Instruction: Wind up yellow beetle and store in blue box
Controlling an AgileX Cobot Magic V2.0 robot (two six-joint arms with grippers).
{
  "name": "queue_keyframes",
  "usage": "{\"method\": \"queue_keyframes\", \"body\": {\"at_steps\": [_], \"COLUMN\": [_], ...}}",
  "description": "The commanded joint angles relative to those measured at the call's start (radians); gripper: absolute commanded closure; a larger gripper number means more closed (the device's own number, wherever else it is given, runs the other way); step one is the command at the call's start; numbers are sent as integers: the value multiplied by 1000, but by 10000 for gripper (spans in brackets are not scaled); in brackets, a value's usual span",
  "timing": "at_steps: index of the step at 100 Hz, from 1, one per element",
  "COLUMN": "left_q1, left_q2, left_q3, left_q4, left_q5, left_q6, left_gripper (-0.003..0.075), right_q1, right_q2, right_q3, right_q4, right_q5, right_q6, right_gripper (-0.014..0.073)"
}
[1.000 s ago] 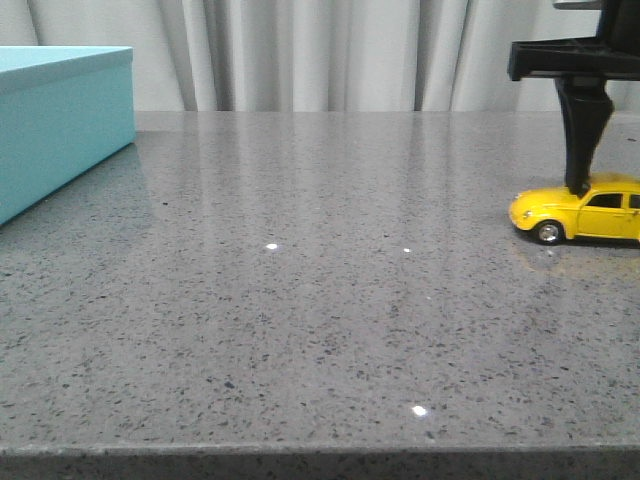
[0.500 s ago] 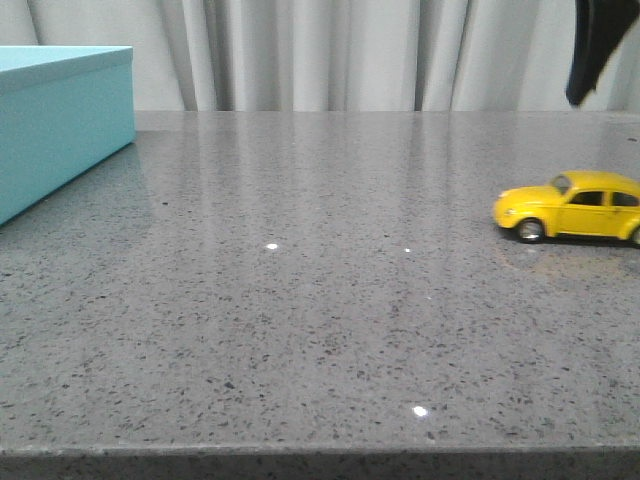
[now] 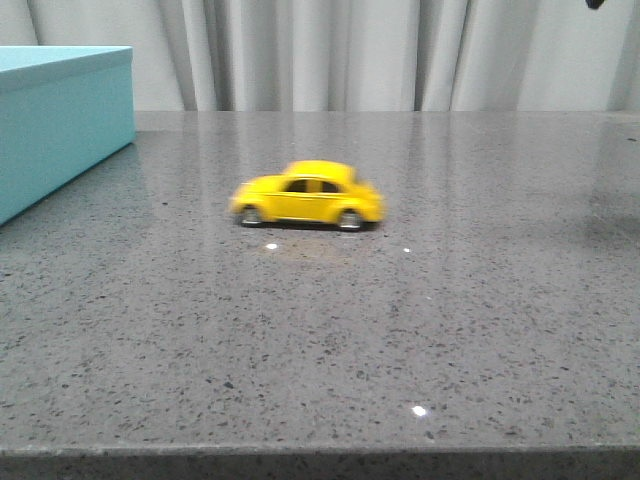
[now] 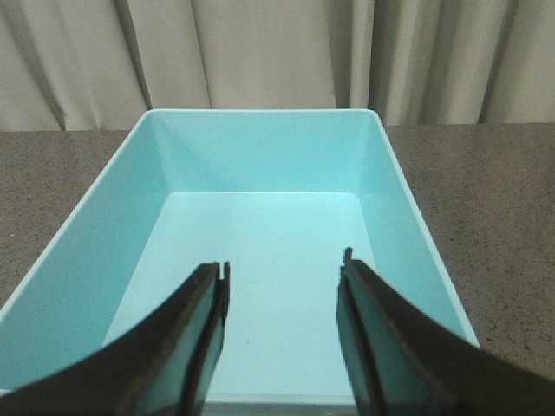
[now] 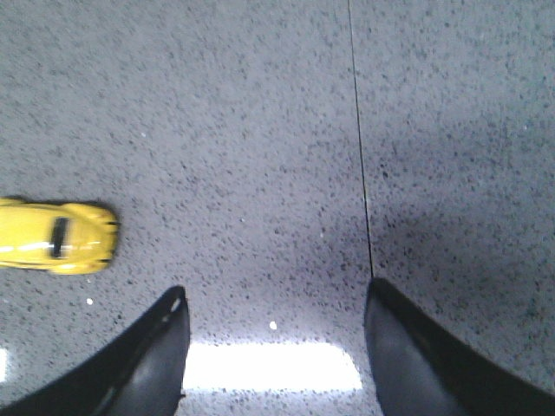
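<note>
The yellow beetle stands on its wheels in the middle of the grey table, blurred, nose to the left. It also shows at the edge of the right wrist view. The blue box stands at the far left; its open inside is empty. My left gripper is open and empty, hanging over the box's near end. My right gripper is open and empty, high above the table on the right; only a dark tip shows in the front view.
The grey speckled table has its front edge along the bottom of the front view. A thin seam runs across the tabletop under the right gripper. White curtains hang behind the table.
The right gripper let go of the beetle and rose almost out of the front view. The beetle rolled left from the right edge to the table's middle.
</note>
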Motion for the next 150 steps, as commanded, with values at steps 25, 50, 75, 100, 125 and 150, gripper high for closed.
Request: {"method": "queue_keyframes", "body": {"at_steps": [25,50,75,100,125,150], "left_q1": [-4,-4,-4,-4,-4,-109], "left_q2": [7,29,130,306,501,667], "left_q3": [-31,-96,-239,-433,-630,-776], "left_q4": [-19,-21,-171,-409,-471,-456], "left_q5": [-79,49,192,441,689,773], "left_q6": [-7,22,288,782,1039,1099], "left_gripper": [419,410,251,261,261,261], "right_q1": [0,0,0,0,0,0], "right_q2": [-175,-246,-266,-266,-266,-266], "right_q3": [77,94,94,94,94,94], "right_q4": [-5,13,13,20,21,21], "right_q5": [-152,-149,-145,-140,-142,-150], "right_q6": [-13,-13,-13,-17,-17,-17], "right_gripper": [146,146,146,146,146,146]}}
